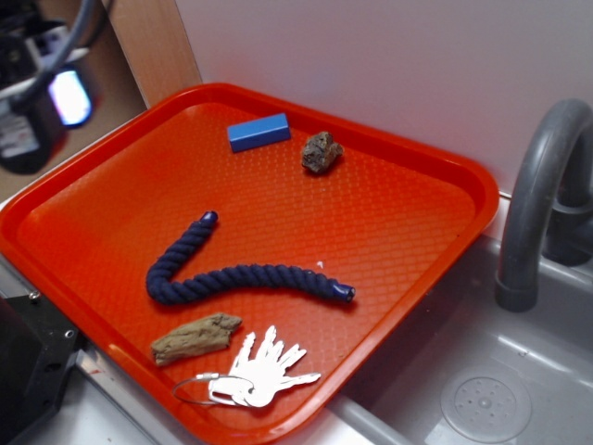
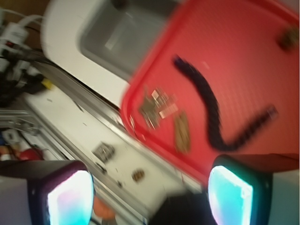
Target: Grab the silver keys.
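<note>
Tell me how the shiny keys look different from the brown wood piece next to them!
The silver keys are pale, shiny metal; the brown wood chunk is dull and rough. The keys are many thin flat pieces fanned out on a wire ring; the wood is one thick lump. The keys lie nearer the tray's front edge, the wood just behind them. Both rest flat on the red tray, untouched.

The wrist view is smeared with blur: the bunch of pale silver metal keys (image 2: pixel 157 107) reads only as a patch, and the hand (image 2: pixel 150 194) with its glowing pads (image 2: pixel 70 199) is cropped by the bottom edge.
</note>
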{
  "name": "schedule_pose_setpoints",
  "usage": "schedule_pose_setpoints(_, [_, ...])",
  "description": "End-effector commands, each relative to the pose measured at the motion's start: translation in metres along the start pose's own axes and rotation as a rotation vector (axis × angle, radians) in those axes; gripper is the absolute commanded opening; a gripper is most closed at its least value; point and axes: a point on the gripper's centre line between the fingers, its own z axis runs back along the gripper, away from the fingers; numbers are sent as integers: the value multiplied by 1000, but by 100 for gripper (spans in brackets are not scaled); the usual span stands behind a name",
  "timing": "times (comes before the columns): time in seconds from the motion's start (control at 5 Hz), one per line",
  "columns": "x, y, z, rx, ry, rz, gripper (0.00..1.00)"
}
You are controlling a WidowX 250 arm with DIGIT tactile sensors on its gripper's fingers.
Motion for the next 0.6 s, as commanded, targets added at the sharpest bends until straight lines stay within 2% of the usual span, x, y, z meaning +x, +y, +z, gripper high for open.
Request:
schedule_pose_setpoints(0.0, [0,-8,6,10,-11,-7,100])
schedule_pose_setpoints(0.2, [0,-8,6,10,-11,-7,100])
schedule_pose_setpoints(0.4, [-3,-22,-24,24,2,-40,100])
